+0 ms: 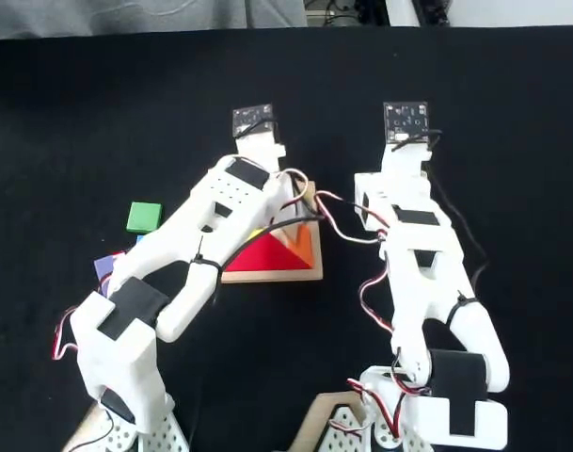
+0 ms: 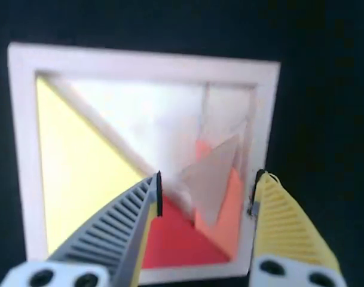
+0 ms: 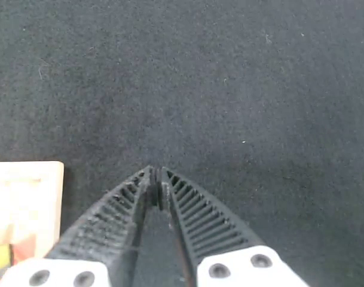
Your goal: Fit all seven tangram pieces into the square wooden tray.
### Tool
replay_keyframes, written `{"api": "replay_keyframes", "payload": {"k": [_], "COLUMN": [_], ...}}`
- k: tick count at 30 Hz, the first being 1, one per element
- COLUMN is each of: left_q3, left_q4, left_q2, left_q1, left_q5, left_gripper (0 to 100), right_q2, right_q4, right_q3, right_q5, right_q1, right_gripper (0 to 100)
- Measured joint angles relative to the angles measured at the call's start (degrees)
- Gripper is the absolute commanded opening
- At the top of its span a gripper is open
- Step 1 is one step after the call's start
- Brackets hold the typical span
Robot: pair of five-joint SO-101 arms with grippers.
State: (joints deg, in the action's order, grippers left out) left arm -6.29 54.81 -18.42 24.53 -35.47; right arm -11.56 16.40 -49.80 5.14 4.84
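The left pincer [image 2: 207, 188] hangs wide open over the square wooden tray [image 2: 140, 63]. Its jaws straddle a pale triangle [image 2: 213, 179] that seems to lie askew on the orange triangle [image 2: 232, 206], near the yellow triangle [image 2: 80, 161] and the red triangle [image 2: 176, 236]. A green square [image 1: 144, 217] and a purple piece [image 1: 104, 266] sit on the table [image 1: 474, 94]. These pieces look light, rigid and slick, so pinch across opposite edges. The right pincer [image 3: 156, 179] is closed and empty.

Smooth pale wooden tray [image 2: 140, 60] lies on matt black cloth [image 3: 229, 78]
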Motion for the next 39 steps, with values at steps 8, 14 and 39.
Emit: {"api": "replay_keyframes", "payload": {"k": [8, 14, 39], "left_q3": [3.1, 9.8, 11.2], "left_q4": [-2.7, 5.7, 8.8], "left_q2": [-7.6, -9.6, -10.1], "left_q1": [0.0, -1.4, -4.1], "left_q5": [7.2, 7.5, 8.4], "left_gripper": [21, 21, 21], "right_q2": [0.0, 0.0, 0.0], "right_q4": [0.0, 0.0, 0.0], "right_q3": [0.0, 0.0, 0.0], "right_q5": [0.0, 0.0, 0.0], "right_q1": [0.0, 0.0, 0.0], "right_gripper": [1.2, 1.2, 1.2]}}
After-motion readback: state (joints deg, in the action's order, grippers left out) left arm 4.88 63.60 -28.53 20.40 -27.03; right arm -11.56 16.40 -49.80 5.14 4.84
